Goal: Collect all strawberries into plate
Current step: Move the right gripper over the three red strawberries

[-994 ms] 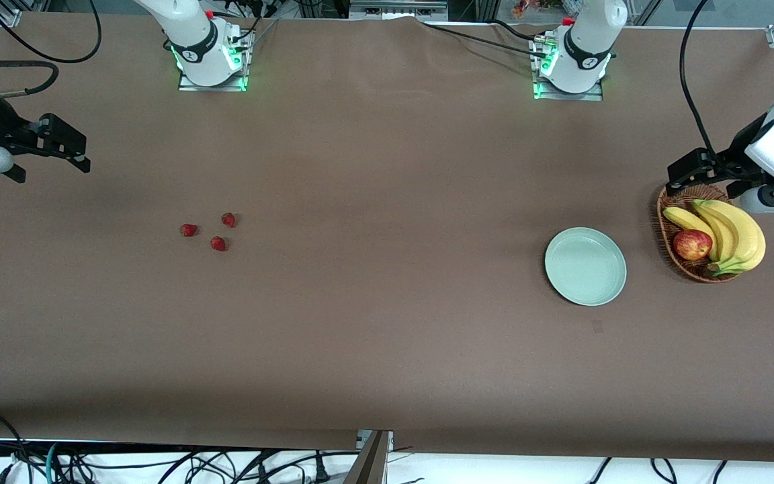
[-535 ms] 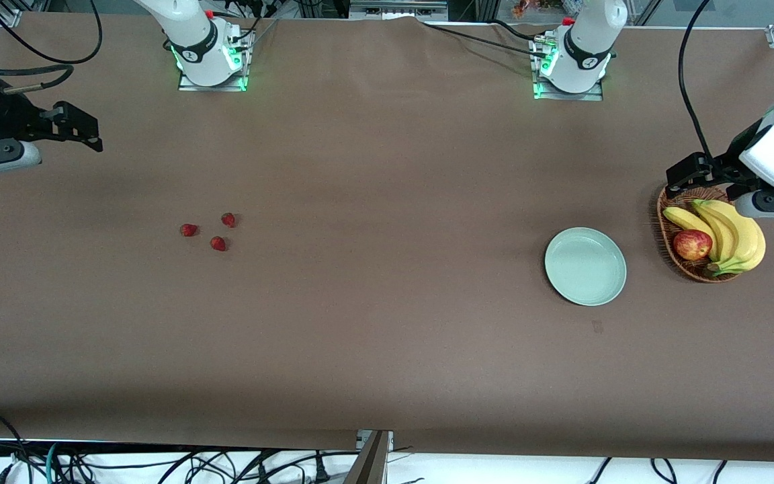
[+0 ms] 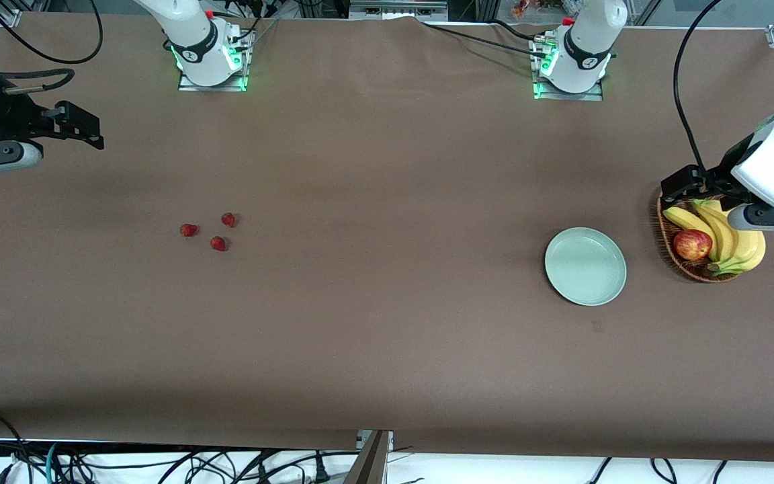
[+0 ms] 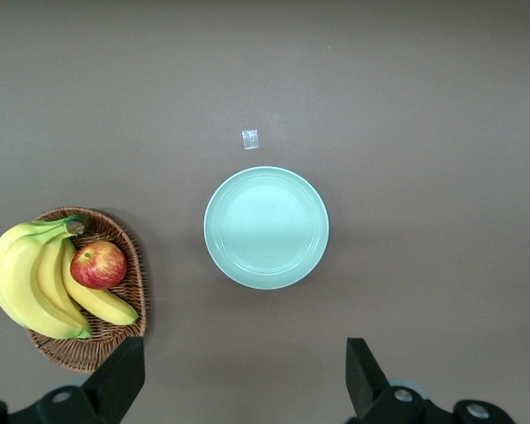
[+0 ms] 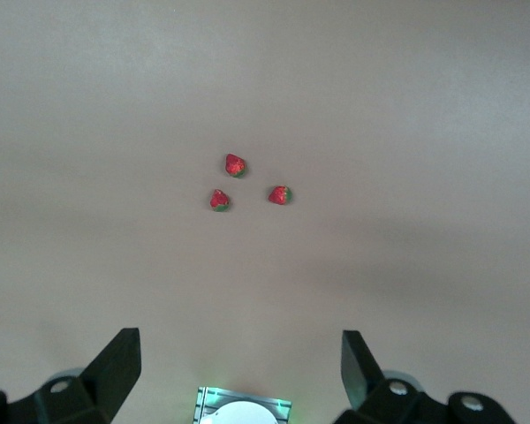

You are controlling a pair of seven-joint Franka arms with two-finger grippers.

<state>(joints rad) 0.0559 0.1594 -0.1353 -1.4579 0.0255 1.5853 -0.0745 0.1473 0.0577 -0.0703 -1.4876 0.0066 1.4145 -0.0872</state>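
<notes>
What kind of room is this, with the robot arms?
Probably a robot lab: two arm bases bolted to a covered table, loose cables hanging at its edge, and practice fruit like the strawberries.

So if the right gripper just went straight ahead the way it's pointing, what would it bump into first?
Probably just the bare table. The open right gripper points down, and the three strawberries lie ahead of its fingers, not between them, though depth is hard to judge.

The brown surface (image 3: 387,168) carries three strawberries (image 3: 210,231) in a loose cluster toward the right arm's end. Toward the left arm's end sit the mint plate (image 3: 585,266) and, beside it, a wicker basket (image 3: 670,254) of fruit.
</notes>
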